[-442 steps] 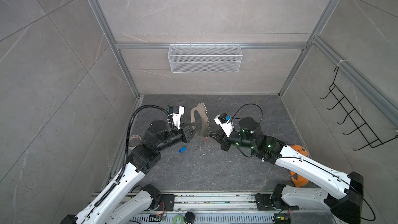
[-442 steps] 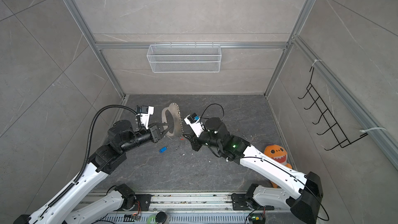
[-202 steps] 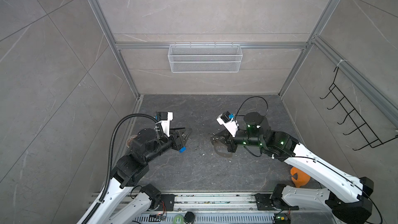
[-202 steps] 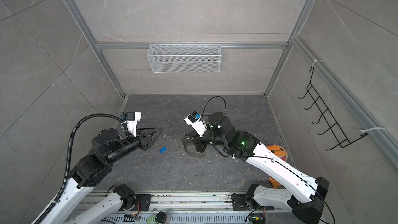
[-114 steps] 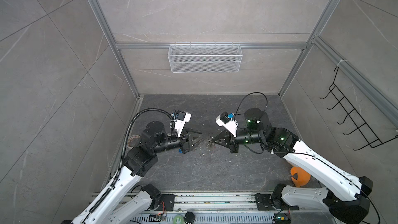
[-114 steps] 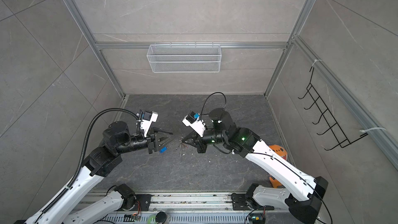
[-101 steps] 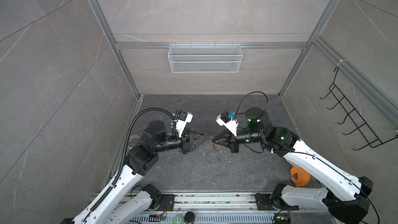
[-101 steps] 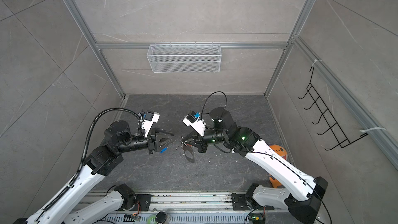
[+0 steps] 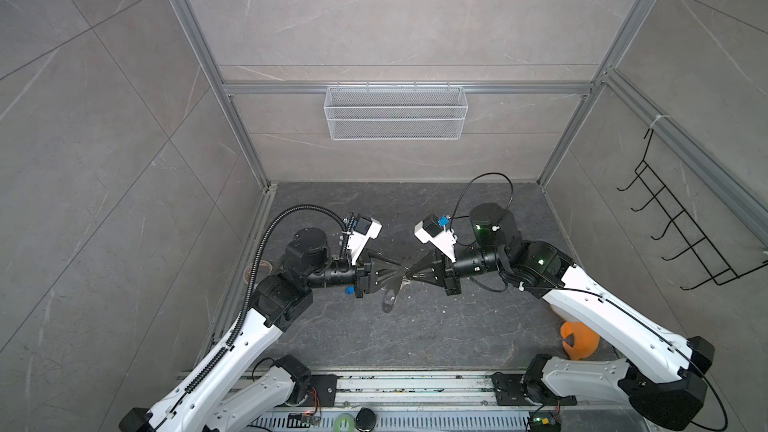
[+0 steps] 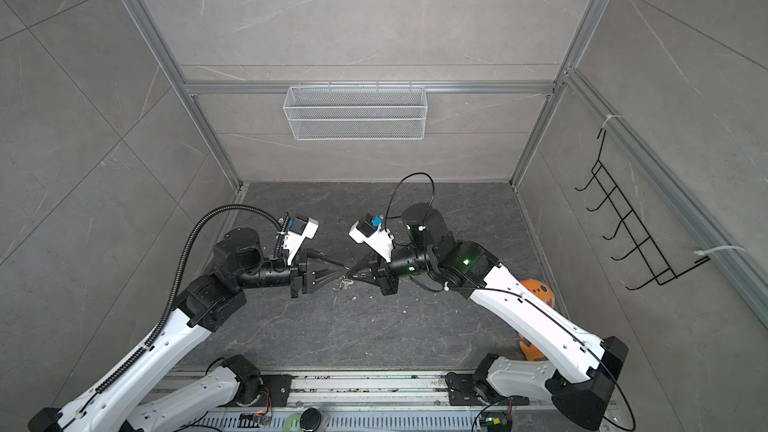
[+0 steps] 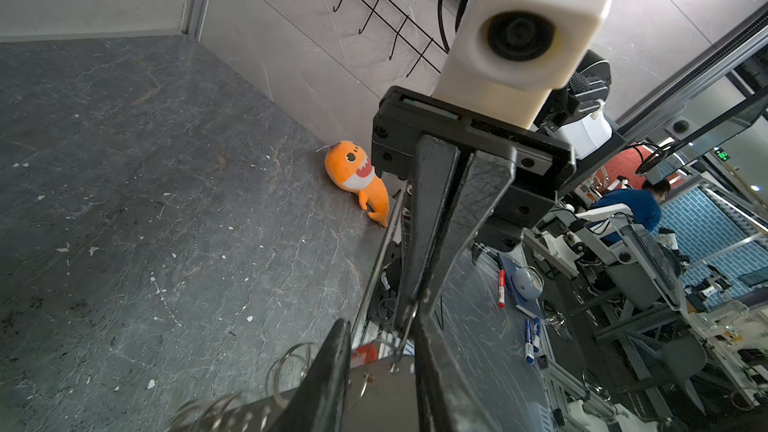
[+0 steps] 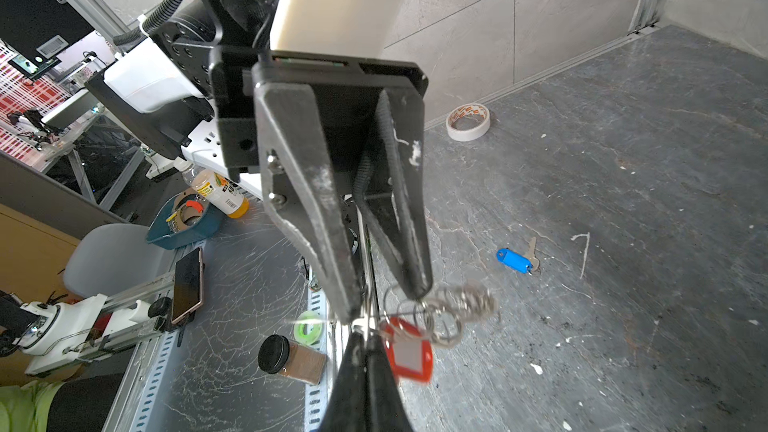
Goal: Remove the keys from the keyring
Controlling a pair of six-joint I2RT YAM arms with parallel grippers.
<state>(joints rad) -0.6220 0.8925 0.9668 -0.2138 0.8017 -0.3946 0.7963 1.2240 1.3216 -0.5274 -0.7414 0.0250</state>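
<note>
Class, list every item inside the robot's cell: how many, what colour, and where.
wire basket: one, white, on the back wall
hook rack: one, black, on the right wall
plush toy: one, orange, on the floor, front right
tape roll: one, whitish, on the floor by the left wall
blue key: one, blue, loose on the floor
keyring: one, silver rings with grey tag, held off the floor
red key: one, red, hanging from the keyring
left hand: one, black, jaws apart at the rings
right hand: one, black, shut on the keyring
</note>
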